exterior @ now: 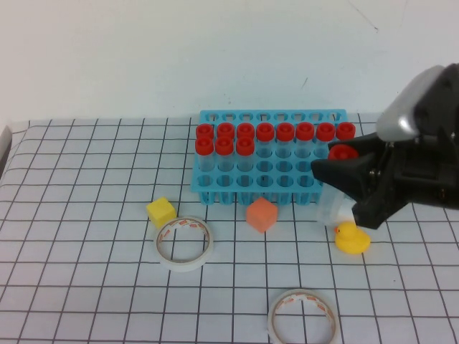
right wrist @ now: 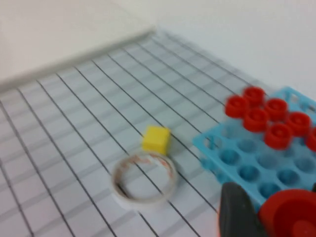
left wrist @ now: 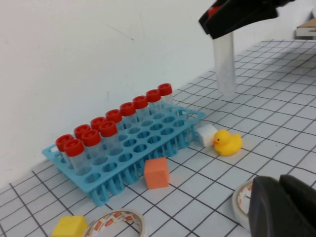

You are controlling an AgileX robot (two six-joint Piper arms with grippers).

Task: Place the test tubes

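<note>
Red-capped test tube is clamped in our right claw, blue rack just left of it, and our left claw sits pinched together by a tape roll.

Nothing legible. Only reddish printing inside the tape roll just in front of the rack (too blurred to read).

Laboratory-style test bench: grid-lined tabletop, plain white wall, and a blue rack of red-capped test tubes.
</note>
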